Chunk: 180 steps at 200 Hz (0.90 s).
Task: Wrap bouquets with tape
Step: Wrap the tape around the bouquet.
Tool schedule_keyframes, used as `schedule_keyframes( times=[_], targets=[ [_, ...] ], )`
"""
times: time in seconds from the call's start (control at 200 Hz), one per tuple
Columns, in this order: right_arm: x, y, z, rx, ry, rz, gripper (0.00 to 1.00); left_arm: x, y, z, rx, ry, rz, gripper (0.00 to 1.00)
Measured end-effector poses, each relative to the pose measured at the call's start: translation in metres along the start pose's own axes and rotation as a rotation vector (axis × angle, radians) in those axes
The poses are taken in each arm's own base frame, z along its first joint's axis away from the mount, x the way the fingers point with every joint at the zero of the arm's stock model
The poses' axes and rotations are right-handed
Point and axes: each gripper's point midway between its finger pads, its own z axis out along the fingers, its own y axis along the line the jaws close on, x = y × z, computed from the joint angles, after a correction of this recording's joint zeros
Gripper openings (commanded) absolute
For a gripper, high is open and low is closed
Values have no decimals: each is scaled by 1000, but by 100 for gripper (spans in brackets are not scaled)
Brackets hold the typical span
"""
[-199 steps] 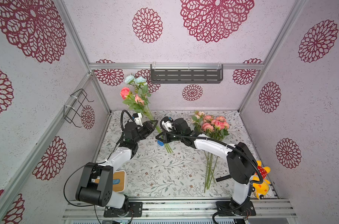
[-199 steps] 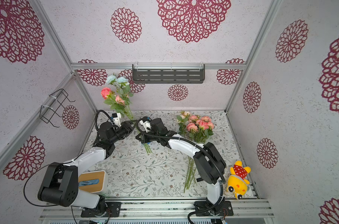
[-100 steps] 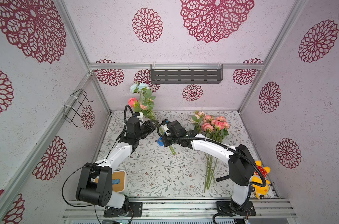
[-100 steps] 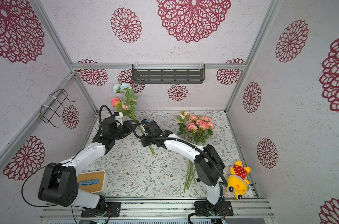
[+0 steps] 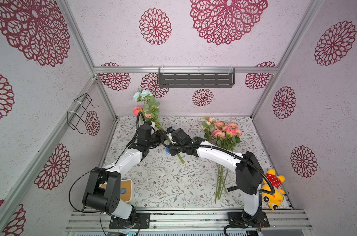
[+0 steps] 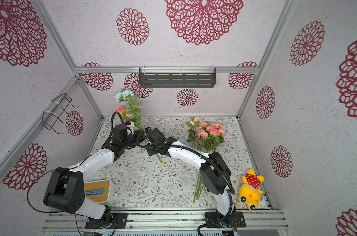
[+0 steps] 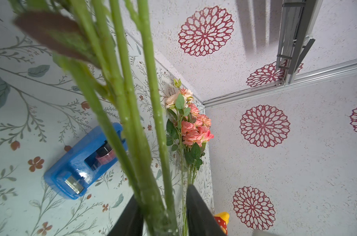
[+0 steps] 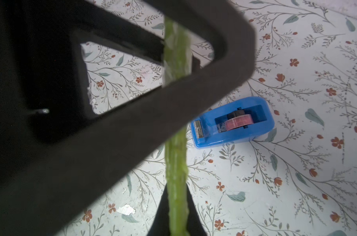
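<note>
Right gripper (image 8: 176, 194) is clamped on the stems of the held bouquet (image 5: 151, 108). Left gripper (image 7: 162, 194) straddles the same stems with a narrow gap, can't tell if it's biting. Bouquet is up off the counter (image 5: 163, 188), toward its 11 o'clock corner. In a top view the long axis runs 11–5: blooms to 11, stem ends to 5. Risk: if only one grip is firm, the bundle can pivot or splay and loosen the wrap. Stem ends sit near the tape dispenser (image 8: 232, 122) and could knock it.
</note>
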Motion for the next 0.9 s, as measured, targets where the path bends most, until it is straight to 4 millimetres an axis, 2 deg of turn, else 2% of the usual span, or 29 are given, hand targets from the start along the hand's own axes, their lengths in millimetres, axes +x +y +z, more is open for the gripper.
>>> schedule_keyframes(
  times=[0.11,0.225,0.31,0.505,0.54,0.61,0.67,0.746,0.901],
  targets=[
    [2,3,1,32,8,-40,0,3,5,0,-22,9,-8,26],
    [4,3,2,43,15,-55,0,4,6,0,-24,15,-34,8],
    [6,3,4,48,16,-59,0,4,5,0,-22,15,-51,0],
    [5,3,4,50,12,-59,0,4,6,0,-25,15,-62,0],
    [5,3,4,50,11,-58,7,4,6,0,-27,15,-67,0],
    [5,3,4,49,10,-58,34,5,7,0,-28,16,-71,0],
    [3,6,4,41,2,-61,48,5,7,0,-31,17,-65,0],
    [-2,9,4,31,-22,-66,57,6,10,0,-41,21,-56,0],
    [2,8,-3,15,-66,-56,62,13,26,-2,-111,43,-43,0]
  ],
)
